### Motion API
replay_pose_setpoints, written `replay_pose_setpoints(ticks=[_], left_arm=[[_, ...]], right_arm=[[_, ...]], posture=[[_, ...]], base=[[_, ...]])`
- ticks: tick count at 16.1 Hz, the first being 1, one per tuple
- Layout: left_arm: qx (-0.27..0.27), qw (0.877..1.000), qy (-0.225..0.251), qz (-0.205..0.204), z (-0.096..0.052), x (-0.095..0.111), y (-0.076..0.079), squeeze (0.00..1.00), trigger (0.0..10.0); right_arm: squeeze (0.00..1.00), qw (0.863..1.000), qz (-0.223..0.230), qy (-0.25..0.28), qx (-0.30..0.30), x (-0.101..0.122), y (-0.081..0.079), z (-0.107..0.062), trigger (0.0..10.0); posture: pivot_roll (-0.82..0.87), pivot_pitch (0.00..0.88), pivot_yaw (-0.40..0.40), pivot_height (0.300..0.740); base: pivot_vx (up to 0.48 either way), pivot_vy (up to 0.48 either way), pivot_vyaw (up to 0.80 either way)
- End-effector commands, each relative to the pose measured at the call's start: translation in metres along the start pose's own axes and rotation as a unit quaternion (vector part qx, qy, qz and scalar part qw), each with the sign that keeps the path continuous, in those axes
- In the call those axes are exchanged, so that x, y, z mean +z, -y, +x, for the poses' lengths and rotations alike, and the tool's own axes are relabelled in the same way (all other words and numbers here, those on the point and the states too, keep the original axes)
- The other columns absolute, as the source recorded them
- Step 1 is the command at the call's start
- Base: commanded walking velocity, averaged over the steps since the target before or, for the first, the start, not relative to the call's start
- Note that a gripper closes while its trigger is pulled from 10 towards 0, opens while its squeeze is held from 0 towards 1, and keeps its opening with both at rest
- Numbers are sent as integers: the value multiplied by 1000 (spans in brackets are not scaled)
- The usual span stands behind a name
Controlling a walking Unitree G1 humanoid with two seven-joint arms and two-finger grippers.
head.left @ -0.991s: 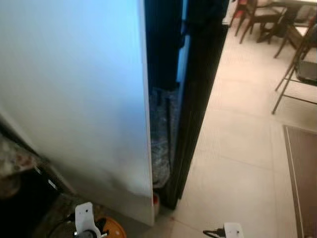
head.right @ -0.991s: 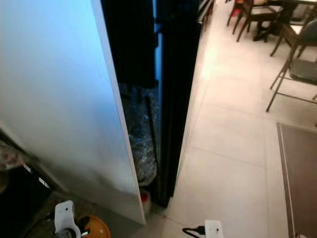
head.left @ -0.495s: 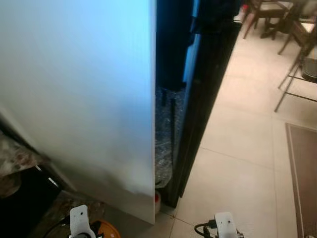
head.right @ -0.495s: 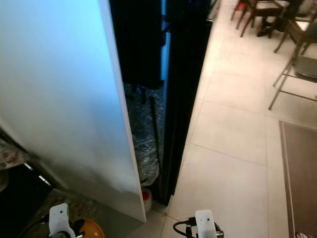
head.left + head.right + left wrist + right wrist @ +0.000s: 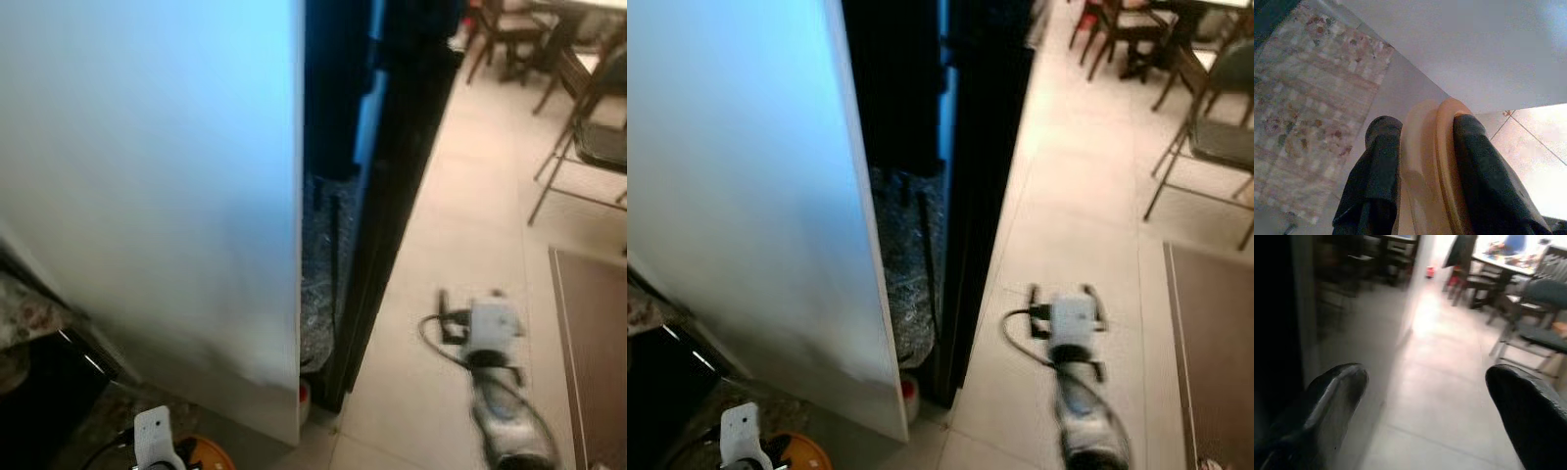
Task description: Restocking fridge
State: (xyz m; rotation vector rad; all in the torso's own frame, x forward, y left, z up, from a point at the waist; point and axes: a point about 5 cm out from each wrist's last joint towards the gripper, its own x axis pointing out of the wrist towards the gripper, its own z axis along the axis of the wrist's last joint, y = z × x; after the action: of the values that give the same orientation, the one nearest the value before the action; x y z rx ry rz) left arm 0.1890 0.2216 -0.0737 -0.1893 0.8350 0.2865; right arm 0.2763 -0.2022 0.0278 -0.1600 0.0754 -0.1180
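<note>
A tall white fridge door [image 5: 147, 196] stands with its broad face in view, and beside it is the black fridge body [image 5: 402, 147] with a narrow dark gap [image 5: 328, 117] between them. Low at my left, the left gripper [image 5: 1425, 132] is shut on the rim of an orange round dish [image 5: 1427, 166], also seen as an orange edge [image 5: 211, 455] by the white wrist. My right arm [image 5: 495, 382] reaches out, blurred, over the tiled floor next to the black body. The right gripper [image 5: 1427, 377] is open, its fingers [image 5: 1334, 391] wide apart with nothing between them.
Grey speckled material [image 5: 318, 284] fills the lower gap, with a small red and white thing [image 5: 305, 394] at the door's foot. Dining chairs [image 5: 588, 127] stand at the far right, a brown rug [image 5: 593, 343] lies at the right. A patterned countertop [image 5: 20, 323] sits at my left.
My right arm has lifted from the bottom edge of the picture and swung forward over the floor. The left gripper keeps its hold on the orange dish. The camera has shifted slightly.
</note>
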Motion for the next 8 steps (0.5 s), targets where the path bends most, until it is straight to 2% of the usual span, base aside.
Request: replay_pose_setpoints(ticks=[1, 4, 5, 8], left_arm=[[0, 1000, -19, 0, -2, -11, 1, 0, 10000], [-2, 1000, -18, -3, -2, -12, 3, 0, 10000], [0, 1000, -18, -3, -2, -12, 2, 0, 10000], [2, 1000, -16, -3, -2, -12, 2, 0, 10000]], right_arm=[[0, 1000, 7, -18, 19, -12, -7, -11, 10000], [0, 999, 6, 17, 37, -3, -10, -22, 10000], [0, 998, -7, 34, 56, 3, -12, -25, 10000], [0, 992, 4, 63, 111, 17, -25, -24, 10000]], posture=[[-4, 31, -24, 740], [-7, 29, -30, 740], [-11, 27, -35, 740], [-8, 21, -37, 740]], base=[[0, 0, 0], [0, 0, 0], [0, 0, 0], [0, 0, 0]])
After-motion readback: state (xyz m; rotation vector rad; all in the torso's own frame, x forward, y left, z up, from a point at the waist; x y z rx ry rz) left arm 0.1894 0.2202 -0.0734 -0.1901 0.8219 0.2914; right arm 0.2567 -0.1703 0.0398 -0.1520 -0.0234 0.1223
